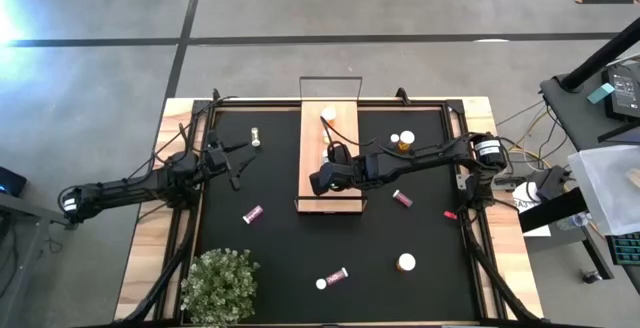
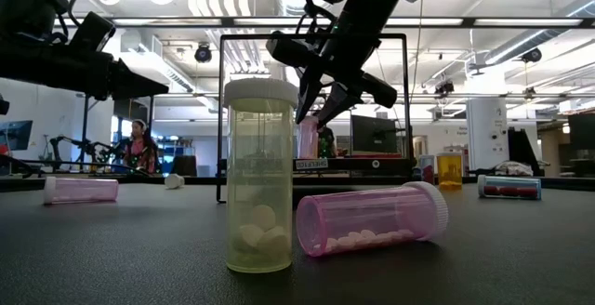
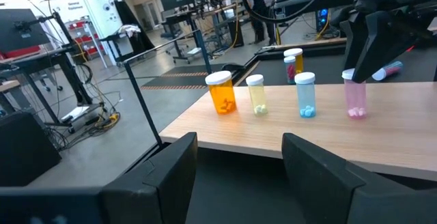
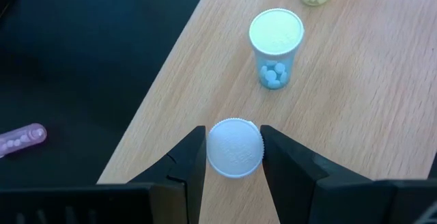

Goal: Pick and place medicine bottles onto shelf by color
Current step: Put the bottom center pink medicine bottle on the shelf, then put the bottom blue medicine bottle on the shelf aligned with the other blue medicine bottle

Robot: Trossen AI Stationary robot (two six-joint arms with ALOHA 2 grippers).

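The light-wood shelf point(image 1: 345, 133) lies mid-table. On it stand an orange bottle point(image 3: 222, 91), a pale yellow one point(image 3: 257, 94), a blue one point(image 3: 305, 95) and a pink one point(image 3: 355, 98). My right gripper point(image 4: 234, 152) hangs over the shelf's near half point(image 1: 320, 180), shut on the pink bottle. My left gripper point(image 3: 239, 176) waits open at the table's left point(image 1: 235, 163), level with the shelf, nothing between its fingers. More medicine bottles lie or stand on the black mat: a pale one point(image 2: 260, 175) upright, a pink one point(image 2: 372, 217) on its side. My right gripper pinches the pink bottle's white cap point(image 4: 234, 130) between its two fingers, one on each side of the rim. The fingers point(image 2: 307, 100) come down at a slant from above. The bottle stands upright with its bottom point(image 3: 355, 113) on the shelf board.
Loose on the mat are pink bottles point(image 1: 252, 214), point(image 1: 403, 198), an orange one point(image 1: 405, 141), a white-capped one point(image 1: 406, 262) and a small pale one point(image 1: 257, 136). A potted plant point(image 1: 220, 283) stands at the near left corner. A black wire frame point(image 1: 330, 86) rises at the shelf's far end.
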